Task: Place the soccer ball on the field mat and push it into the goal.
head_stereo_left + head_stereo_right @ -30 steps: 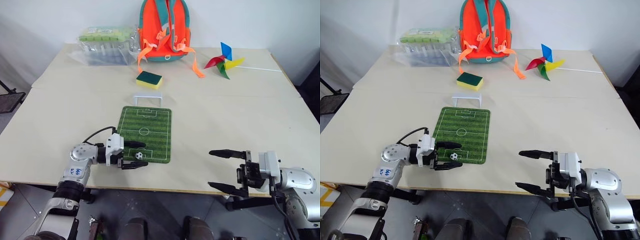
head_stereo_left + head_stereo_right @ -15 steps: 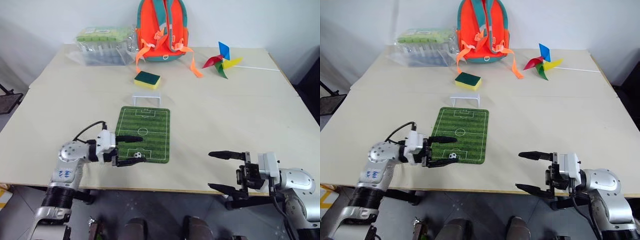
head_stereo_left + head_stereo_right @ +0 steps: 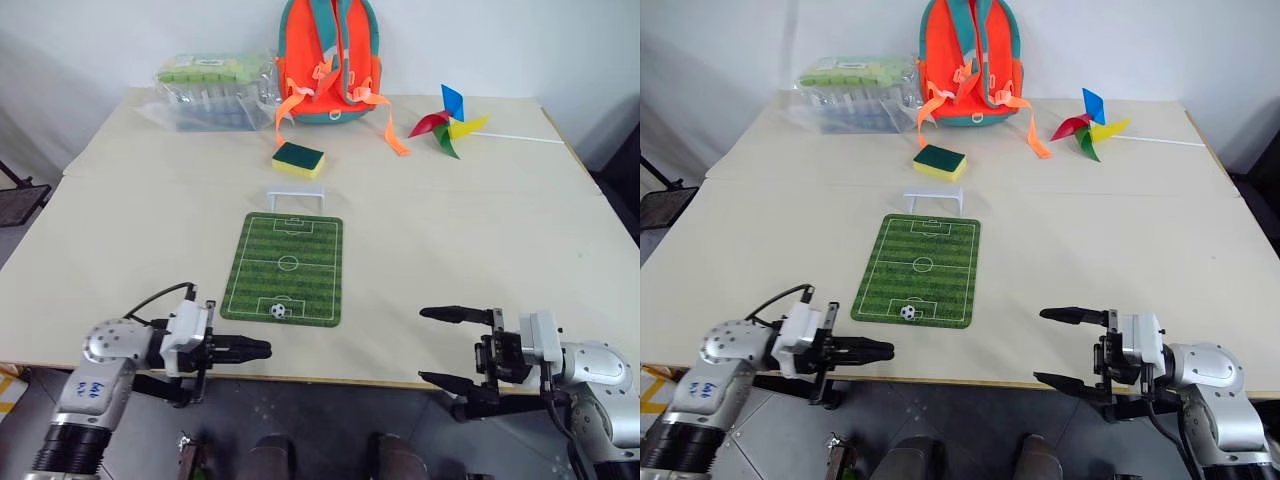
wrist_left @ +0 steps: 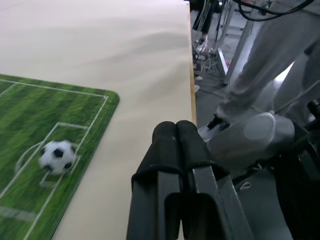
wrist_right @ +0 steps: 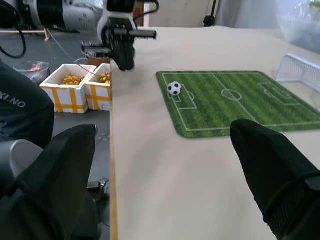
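Observation:
The soccer ball [image 3: 277, 311] lies free on the field mat [image 3: 290, 250], in the penalty box at the mat's near end. The white goal [image 3: 296, 197] stands just beyond the mat's far end. My left gripper [image 3: 262, 349] is shut and empty. It sits at the table's front edge, pointing right, just in front of the mat's near-left corner and apart from the ball. In the left wrist view its shut fingertips [image 4: 175, 132] lie well away from the ball [image 4: 58, 156]. My right gripper [image 3: 425, 346] is open and empty at the front edge, well to the right of the mat.
A yellow-and-green sponge [image 3: 298, 159] lies behind the goal. An orange backpack [image 3: 328, 60], a clear plastic box [image 3: 212, 90] and a coloured pinwheel [image 3: 445, 122] line the table's far side. Bare tabletop surrounds the mat.
My left gripper has moved away from the ball, pulled back off the mat to the table's front edge and shut. The ball stays on the mat. The right gripper has not moved.

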`<state>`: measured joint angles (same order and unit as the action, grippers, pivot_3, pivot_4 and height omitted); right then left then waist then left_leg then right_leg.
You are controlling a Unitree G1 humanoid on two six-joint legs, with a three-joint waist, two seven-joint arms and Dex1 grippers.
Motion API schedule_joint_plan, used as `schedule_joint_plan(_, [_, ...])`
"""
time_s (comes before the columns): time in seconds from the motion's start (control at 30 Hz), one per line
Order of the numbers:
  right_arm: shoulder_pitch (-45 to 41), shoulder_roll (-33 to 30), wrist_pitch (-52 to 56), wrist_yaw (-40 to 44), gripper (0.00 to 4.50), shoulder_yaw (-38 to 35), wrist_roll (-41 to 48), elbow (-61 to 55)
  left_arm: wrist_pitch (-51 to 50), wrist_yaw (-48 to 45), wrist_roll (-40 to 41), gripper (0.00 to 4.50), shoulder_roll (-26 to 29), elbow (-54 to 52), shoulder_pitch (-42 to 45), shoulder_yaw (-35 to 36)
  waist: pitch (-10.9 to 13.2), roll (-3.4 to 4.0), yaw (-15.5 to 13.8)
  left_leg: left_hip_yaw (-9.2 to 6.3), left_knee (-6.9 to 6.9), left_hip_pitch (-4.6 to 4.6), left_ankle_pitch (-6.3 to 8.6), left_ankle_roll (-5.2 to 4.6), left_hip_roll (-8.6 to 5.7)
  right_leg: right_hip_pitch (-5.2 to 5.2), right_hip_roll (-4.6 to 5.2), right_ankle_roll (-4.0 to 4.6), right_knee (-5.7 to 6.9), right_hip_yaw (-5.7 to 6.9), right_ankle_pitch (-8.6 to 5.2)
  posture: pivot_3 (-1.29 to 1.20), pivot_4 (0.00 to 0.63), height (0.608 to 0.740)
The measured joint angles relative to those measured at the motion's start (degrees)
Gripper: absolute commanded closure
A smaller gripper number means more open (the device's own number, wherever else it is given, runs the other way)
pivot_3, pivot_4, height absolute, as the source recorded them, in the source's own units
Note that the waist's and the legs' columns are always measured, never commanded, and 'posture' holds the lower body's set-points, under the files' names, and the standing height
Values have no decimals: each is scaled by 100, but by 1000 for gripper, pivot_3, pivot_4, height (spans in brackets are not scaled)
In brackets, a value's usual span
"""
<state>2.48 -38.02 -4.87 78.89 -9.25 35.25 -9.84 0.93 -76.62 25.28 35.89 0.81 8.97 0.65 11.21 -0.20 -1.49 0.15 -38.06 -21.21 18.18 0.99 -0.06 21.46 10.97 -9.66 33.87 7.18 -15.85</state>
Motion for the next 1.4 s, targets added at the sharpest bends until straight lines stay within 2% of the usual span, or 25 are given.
schedule_joint_plan(0.3, [76, 0, 44, -179, 0, -3, 0, -148, 301, 391, -564, 4483, -393, 904, 564, -331, 0, 0, 8, 8, 0, 2, 0, 0, 1, 2, -1, 0, 0, -6, 0, 0, 150, 740])
schedule_joint_plan(0.53, [194, 2, 121, -364, 0, -13, 0, -353, 478, 413, -737, 4483, -492, 1496, 983, -386, 0, 0, -3, 8, -2, 2, 0, -1, 0, 2, -1, -1, -1, -7, 1, 0, 150, 740])
schedule_joint_plan(0.67, [315, 26, 143, -521, 0, -14, 1, -457, 599, 751, -902, 4483, -861, 2321, 1783, -390, 0, -1, -48, 8, -13, -2, 0, -1, 0, 1, -1, -4, 0, -6, 4, 0, 150, 740])
schedule_joint_plan(0.8, [413, 87, 172, -783, 0, -26, 2, -616, 1105, 1489, -1183, 4483, -1139, 3435, 2649, -191, -2, -6, -17, 11, -12, -3, 1, -2, -1, 1, -1, -6, -1, -8, 6, 0, 150, 740])
schedule_joint_plan(0.93, [322, 357, 319, -1346, 0, -52, 16, -650, 1297, 1825, -1074, 4483, -1315, 3716, 2999, 137, 0, -10, 48, 18, -4, 1, 1, -2, 0, 4, -2, -6, -2, -12, 7, 0, 150, 740])
schedule_joint_plan(1.13, [-126, 678, 364, -2050, 0, -261, -8, -543, 1211, 1704, -832, 4483, -1072, 3007, 2221, 387, 0, -11, 80, 19, -4, 2, 1, -2, 5, 6, -5, -6, -2, -16, 7, 0, 150, 740])
schedule_joint_plan(1.2, [-502, 1002, 224, -2458, 0, -308, -139, -293, 857, 1842, -542, 4483, -830, 1918, 1202, 719, 0, -12, 185, 24, 3, 8, 4, 0, 10, 9, -9, -5, -3, -28, 7, 0, 150, 740])
schedule_joint_plan(1.27, [-610, 1094, 142, -2653, 0, -382, -217, -95, 438, 2135, -335, 4483, -702, 1116, 470, 1038, 3, -7, 156, 22, 3, 5, 5, 1, 17, 13, -15, -4, -2, -28, 7, 0, 150, 740])
schedule_joint_plan(1.4, [-690, 1188, -6, -2722, 0, -348, -334, -4, -262, 2919, -167, 4483, -556, 37, -382, 1648, 3, -5, 24, 24, -4, 4, 9, -2, 18, 11, -17, -3, -5, -34, 8, 0, 150, 740])
